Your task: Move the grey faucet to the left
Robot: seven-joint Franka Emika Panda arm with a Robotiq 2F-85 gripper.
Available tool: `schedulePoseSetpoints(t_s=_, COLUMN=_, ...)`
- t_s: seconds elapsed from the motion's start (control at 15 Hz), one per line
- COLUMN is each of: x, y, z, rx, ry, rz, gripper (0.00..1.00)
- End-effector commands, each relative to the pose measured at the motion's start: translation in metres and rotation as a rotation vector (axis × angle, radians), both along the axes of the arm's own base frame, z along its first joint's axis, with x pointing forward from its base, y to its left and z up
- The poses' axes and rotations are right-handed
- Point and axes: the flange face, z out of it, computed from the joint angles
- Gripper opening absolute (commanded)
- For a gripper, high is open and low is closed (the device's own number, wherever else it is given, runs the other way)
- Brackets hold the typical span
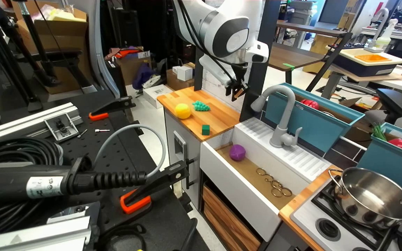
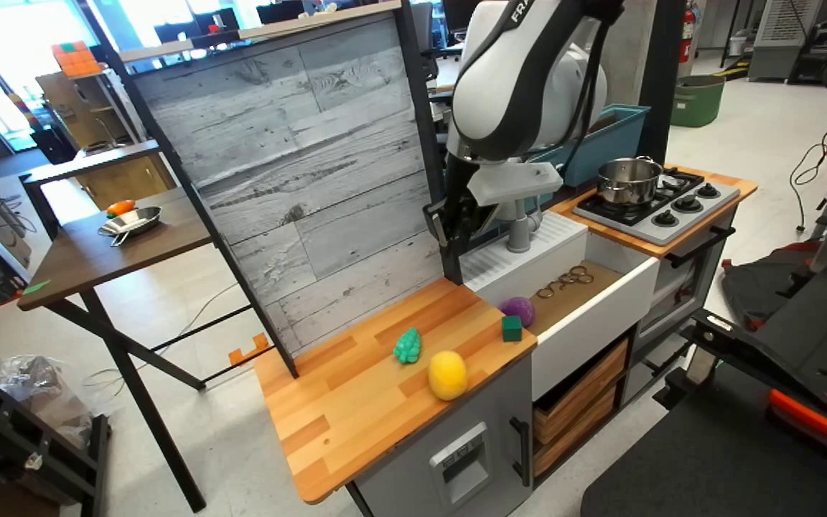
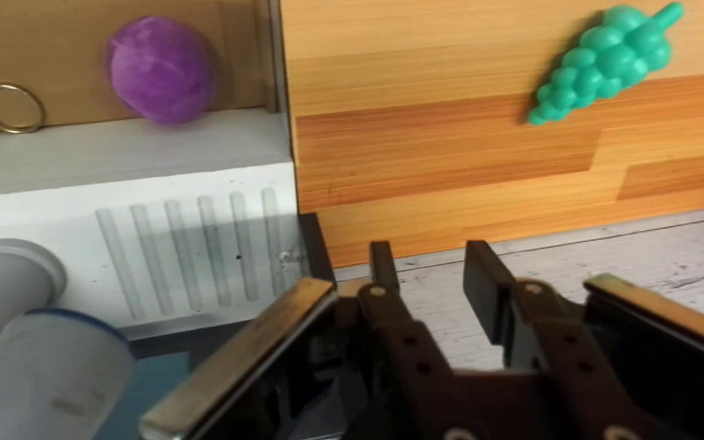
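Observation:
The grey faucet (image 1: 289,104) stands on the ridged back ledge of a white sink (image 1: 237,191). In that exterior view its arched spout reaches left and its side handle points right. In an exterior view its base (image 2: 519,233) shows behind the arm, and the rest is mostly hidden. In the wrist view the faucet's nozzle (image 3: 52,373) is at the lower left, left of my jaws. My gripper (image 1: 232,93) is above the wooden counter's back edge, left of the spout and apart from it. In the wrist view my gripper (image 3: 430,250) is open with nothing between the fingers.
A yellow ball (image 1: 183,111), green toy grapes (image 1: 201,106) and a green cube (image 1: 205,130) sit on the wooden counter (image 2: 342,431). A purple ball (image 1: 237,152) and metal rings (image 1: 276,184) lie in the sink. Blue bins (image 1: 302,122), a grey panel (image 2: 313,158) and a steel pot (image 1: 372,195) stand nearby.

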Motion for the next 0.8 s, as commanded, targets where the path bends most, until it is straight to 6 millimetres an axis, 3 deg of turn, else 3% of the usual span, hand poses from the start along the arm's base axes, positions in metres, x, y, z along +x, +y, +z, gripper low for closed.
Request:
schedulePoseSetpoints(t_s=0.0, x=-0.002, y=0.003, z=0.017, rx=0.111, ry=0.053, rz=0.143, gripper=0.11)
schedulePoseSetpoints(t_s=0.07, x=-0.009, y=0.005, z=0.028, rx=0.133, ry=0.101, rz=0.164, gripper=0.15)
schedulePoseSetpoints(t_s=0.13, x=-0.014, y=0.006, z=0.038, rx=0.14, ry=0.153, rz=0.18, gripper=0.58)
schedulePoseSetpoints(t_s=0.27, x=-0.033, y=0.006, z=0.066, rx=0.092, ry=0.29, rz=0.17, gripper=0.55)
schedulePoseSetpoints(t_s=0.53, x=-0.071, y=-0.005, z=0.121, rx=-0.093, ry=0.355, rz=0.022, gripper=0.8)
schedulePoseSetpoints(t_s=0.6, x=-0.042, y=0.003, z=0.094, rx=-0.007, ry=0.329, rz=0.073, gripper=0.63)
schedulePoseSetpoints(t_s=0.73, x=-0.058, y=-0.001, z=0.117, rx=-0.053, ry=0.338, rz=0.041, gripper=0.79)
